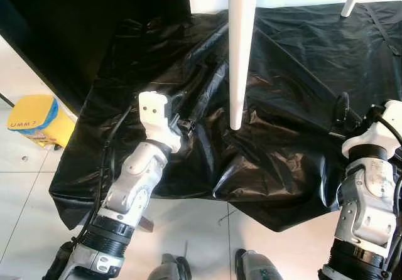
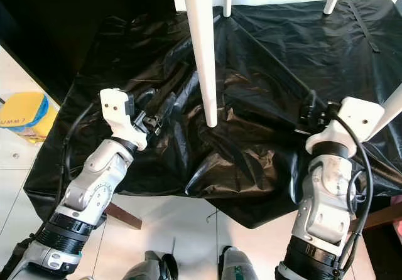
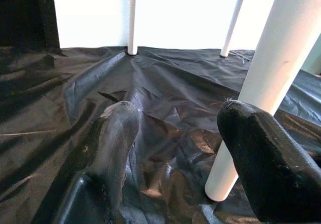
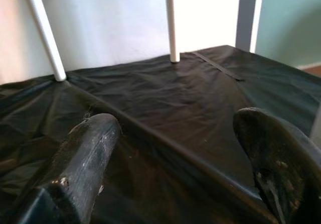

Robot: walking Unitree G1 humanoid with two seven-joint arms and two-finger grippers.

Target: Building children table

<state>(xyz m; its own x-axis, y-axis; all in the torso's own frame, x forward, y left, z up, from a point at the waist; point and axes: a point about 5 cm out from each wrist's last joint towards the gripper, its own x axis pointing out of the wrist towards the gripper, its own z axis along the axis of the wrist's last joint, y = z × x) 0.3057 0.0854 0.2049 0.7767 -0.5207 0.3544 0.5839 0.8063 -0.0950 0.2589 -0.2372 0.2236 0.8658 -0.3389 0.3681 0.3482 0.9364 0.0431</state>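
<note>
White legs: four slim white legs stand on the sheet, so the table seems already on its feet; the top is out of the pictures, and I cannot tell if every leg is screwed tight.
Near leg [image 1: 237, 73]: round, smooth, getting thinner toward its foot, upright, the foot pressing a small dent into the sheet.
Other legs: one far leg [image 3: 132, 18] straight ahead of the left fingers, another far leg [image 4: 171, 23] ahead of the right fingers, both well apart from them.
Sheet [image 2: 264, 79]: black plastic, glossy, much wrinkled, spread over a work table under the legs; its near edge hangs over the pale tiles.
Left gripper [image 3: 175, 148]: low over the sheet; fingers [image 3: 118, 133] spread wide, nothing between them; the near leg stands just beside the inner finger, in front of it, not clearly touching.
Right gripper [image 4: 175, 153]: also low over the sheet; fingers [image 4: 88, 148] spread, holding nothing; a leg stands just to the outside of them.
Done, as I judge: the legs look mounted and the table stands.
Left to do: perhaps checking or tightening the near leg; no loose parts or tools lie near the fingers.
Yellow bin [image 1: 38, 120]: on the tiles, far to the outside of the left arm.
</note>
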